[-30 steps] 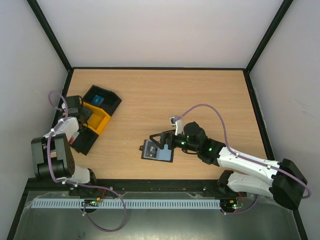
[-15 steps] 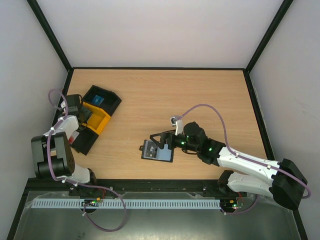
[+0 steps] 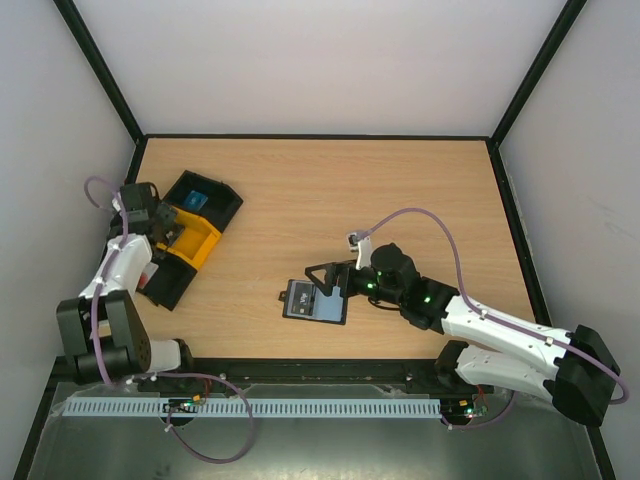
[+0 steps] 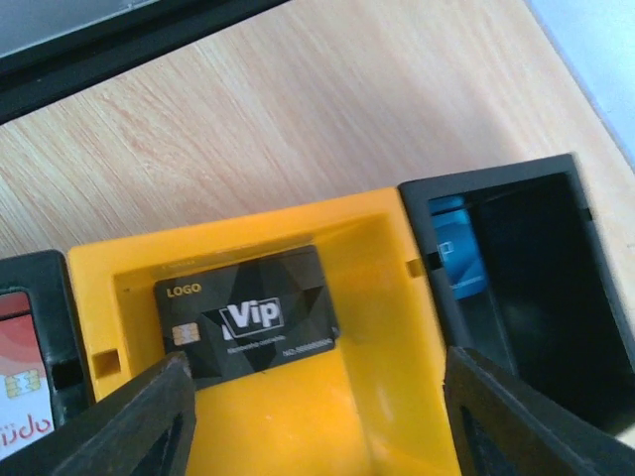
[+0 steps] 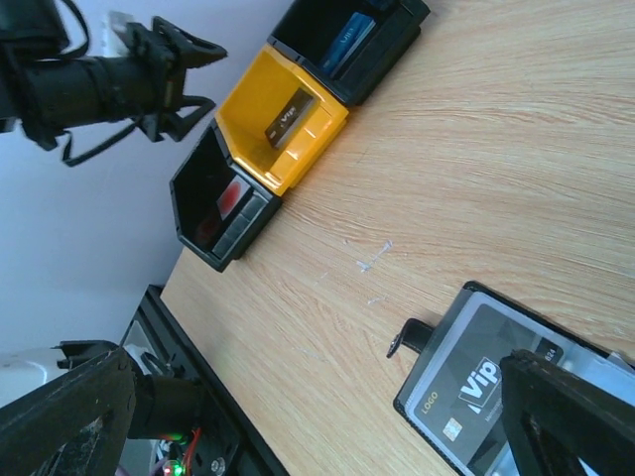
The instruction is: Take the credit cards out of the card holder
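The card holder (image 3: 322, 310) lies open on the table in front of the right arm, its little tab (image 5: 409, 337) pointing left. A dark grey credit card (image 5: 474, 382) marked Vip still sits in its left face. My right gripper (image 3: 328, 284) hovers open well above it, with one finger (image 5: 571, 421) over the holder. My left gripper (image 3: 165, 228) is open over the yellow tray (image 4: 397, 397), where another dark grey Vip card (image 4: 248, 322) lies free between and beyond the fingers. A blue card (image 4: 456, 253) and a red card (image 4: 20, 382) lie in the black trays on either side.
The three joined trays, black (image 3: 213, 197), yellow (image 3: 205, 243) and black (image 3: 170, 285), stand at the table's left edge beside the black frame rail (image 3: 120, 215). Bare wood lies between the trays and the card holder.
My left gripper has opened and let the dark grey card go into the yellow tray, and the left arm has lifted its gripper a little. The right arm has barely shifted.
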`<state>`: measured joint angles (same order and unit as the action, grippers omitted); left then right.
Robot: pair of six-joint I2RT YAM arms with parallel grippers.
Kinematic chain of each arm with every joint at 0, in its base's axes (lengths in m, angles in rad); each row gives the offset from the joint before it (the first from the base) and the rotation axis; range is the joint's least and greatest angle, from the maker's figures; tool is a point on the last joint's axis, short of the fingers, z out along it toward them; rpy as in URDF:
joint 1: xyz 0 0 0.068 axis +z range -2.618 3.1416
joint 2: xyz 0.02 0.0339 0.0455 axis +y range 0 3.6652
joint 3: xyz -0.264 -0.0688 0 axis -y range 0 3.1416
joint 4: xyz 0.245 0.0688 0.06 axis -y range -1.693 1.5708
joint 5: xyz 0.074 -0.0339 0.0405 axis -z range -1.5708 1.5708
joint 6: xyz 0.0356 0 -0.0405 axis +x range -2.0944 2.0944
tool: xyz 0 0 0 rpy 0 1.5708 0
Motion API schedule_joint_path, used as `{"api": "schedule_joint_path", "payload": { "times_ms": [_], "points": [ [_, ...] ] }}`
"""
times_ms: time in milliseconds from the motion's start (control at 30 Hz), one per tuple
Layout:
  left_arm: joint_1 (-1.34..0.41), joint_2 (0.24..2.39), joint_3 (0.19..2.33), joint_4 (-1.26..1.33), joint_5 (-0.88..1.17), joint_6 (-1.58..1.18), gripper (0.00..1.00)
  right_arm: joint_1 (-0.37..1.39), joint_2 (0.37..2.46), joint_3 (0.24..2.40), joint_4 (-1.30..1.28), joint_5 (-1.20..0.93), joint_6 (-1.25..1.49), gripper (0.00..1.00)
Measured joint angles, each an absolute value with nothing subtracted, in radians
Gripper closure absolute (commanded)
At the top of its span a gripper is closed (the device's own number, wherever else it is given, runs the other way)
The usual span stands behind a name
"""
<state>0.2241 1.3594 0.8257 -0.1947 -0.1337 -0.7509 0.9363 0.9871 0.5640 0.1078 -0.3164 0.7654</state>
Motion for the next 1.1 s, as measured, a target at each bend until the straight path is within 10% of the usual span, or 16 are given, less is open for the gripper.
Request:
{"api": "schedule_joint_path", "payload": {
  "times_ms": [167, 567, 1100],
  "points": [
    [0.224, 1.267, 0.828, -0.227, -0.076, -0.720, 0.00, 0.936, 0.987, 0.564, 0.092, -0.295, 0.786, 0.02],
    [0.224, 1.011, 0.715, -0.302, 0.297, -0.577, 0.08, 0.936, 1.048, 0.559, 0.036, -0.203, 0.852, 0.00],
    [-0.032, 0.857, 0.642, -0.366, 0.617, -0.563, 0.29, 0.936, 1.161, 0.454, 0.212, -0.272, 0.940, 0.60]
  ]
}}
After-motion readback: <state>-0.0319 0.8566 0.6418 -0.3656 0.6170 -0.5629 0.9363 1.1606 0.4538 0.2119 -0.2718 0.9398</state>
